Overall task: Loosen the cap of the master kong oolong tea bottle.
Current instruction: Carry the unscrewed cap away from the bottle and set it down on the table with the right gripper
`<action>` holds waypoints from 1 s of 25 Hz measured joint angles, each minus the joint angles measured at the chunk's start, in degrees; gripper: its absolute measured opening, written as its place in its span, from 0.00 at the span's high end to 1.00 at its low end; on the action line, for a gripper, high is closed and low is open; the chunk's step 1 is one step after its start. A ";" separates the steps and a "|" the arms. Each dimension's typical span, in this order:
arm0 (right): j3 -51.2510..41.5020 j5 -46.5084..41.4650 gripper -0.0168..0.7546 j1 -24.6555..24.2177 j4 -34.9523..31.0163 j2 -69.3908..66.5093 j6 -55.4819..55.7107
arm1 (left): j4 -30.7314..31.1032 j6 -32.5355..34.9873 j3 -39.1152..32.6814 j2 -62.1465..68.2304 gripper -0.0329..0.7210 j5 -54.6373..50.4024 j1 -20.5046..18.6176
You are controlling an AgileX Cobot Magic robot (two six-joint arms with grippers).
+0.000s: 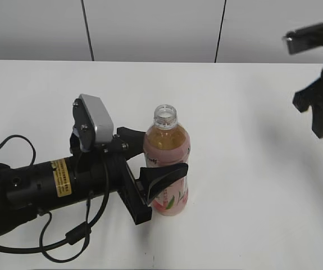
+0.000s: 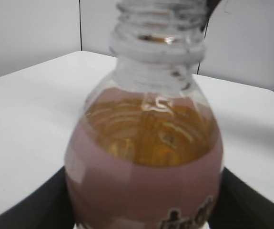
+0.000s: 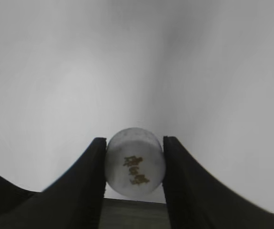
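Toward the counter's (image 1: pixel 251 112) near edge your left gripper (image 1: pixel 153 163) was clenched round the upright, already open-necked master kong oolong tea bottle (image 1: pixel 167 169), while the cap (image 3: pixel 135 162) sat pinched in your right gripper (image 3: pixel 134 164), raised over the far right corner.

The left gripper (image 1: pixel 153 163) blocks both sides of the bottle (image 1: pixel 167 163); above its open neck and on the bench (image 1: pixel 251 169) right of it is free room.
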State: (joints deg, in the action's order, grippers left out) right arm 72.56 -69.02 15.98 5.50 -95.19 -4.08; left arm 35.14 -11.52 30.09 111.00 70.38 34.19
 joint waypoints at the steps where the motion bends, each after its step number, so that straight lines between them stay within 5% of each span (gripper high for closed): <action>1: -2.73 1.57 0.62 -2.22 -1.24 0.00 0.16 | 0.00 0.00 0.00 0.00 0.37 0.00 0.00; 5: -12.50 11.54 0.62 -7.33 -4.62 0.05 0.87 | 0.00 0.00 0.00 0.00 0.37 0.00 0.00; 10: -20.42 22.25 0.62 -7.98 -5.50 -1.20 2.39 | -0.05 0.00 0.00 0.00 0.37 0.00 0.00; 18: -22.03 26.93 0.60 -7.98 -5.50 -7.01 3.04 | -0.05 0.00 0.04 0.00 0.37 0.00 0.00; 25: -22.09 28.83 0.32 -7.98 -6.03 -7.12 3.06 | -0.05 0.00 0.04 0.00 0.37 0.00 0.00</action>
State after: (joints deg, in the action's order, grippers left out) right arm 50.47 -40.19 8.00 -0.53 -102.31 -1.02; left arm 35.09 -11.52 30.13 111.00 70.38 34.19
